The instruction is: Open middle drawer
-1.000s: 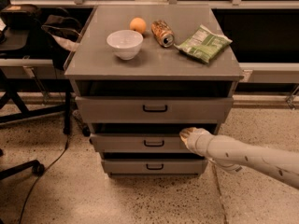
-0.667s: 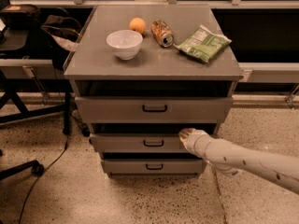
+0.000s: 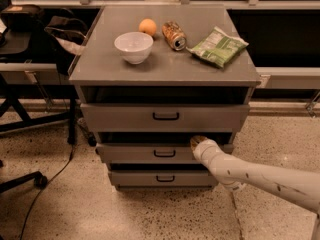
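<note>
The grey cabinet has three drawers, each with a small dark loop handle. The middle drawer is the central one, with its handle at the centre of its flat front. My gripper is at the top edge of this drawer's front, towards its right end and to the right of the handle. Its tip reaches into the dark gap above the drawer. The white arm comes in from the lower right. The gripper holds nothing that I can see.
The wider top drawer is above and the narrower bottom drawer below. On the cabinet top are a white bowl, an orange, a can on its side and a green snack bag. An office chair base stands at the left.
</note>
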### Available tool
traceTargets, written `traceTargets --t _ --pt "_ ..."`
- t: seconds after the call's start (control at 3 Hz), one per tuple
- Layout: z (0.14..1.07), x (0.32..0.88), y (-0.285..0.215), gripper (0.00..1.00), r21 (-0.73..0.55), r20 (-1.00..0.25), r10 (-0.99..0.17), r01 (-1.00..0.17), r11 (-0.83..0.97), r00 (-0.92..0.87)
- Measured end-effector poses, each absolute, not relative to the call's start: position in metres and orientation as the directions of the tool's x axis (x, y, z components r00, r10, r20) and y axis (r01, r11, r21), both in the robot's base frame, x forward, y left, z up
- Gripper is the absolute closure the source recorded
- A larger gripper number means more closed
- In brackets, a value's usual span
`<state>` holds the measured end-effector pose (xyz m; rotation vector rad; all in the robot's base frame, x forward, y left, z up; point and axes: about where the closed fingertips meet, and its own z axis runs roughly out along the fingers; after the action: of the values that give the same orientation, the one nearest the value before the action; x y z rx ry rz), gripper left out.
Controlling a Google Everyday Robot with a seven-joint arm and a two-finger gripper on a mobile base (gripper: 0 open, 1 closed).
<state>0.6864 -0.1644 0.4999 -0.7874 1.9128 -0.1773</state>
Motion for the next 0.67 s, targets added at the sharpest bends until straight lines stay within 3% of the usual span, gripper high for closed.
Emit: traceTargets --t 0.67 --pt "0.484 0.716 -0.166 1.00 -0.466 -0.760 -0.585 -0.391 0.794 -0.282"
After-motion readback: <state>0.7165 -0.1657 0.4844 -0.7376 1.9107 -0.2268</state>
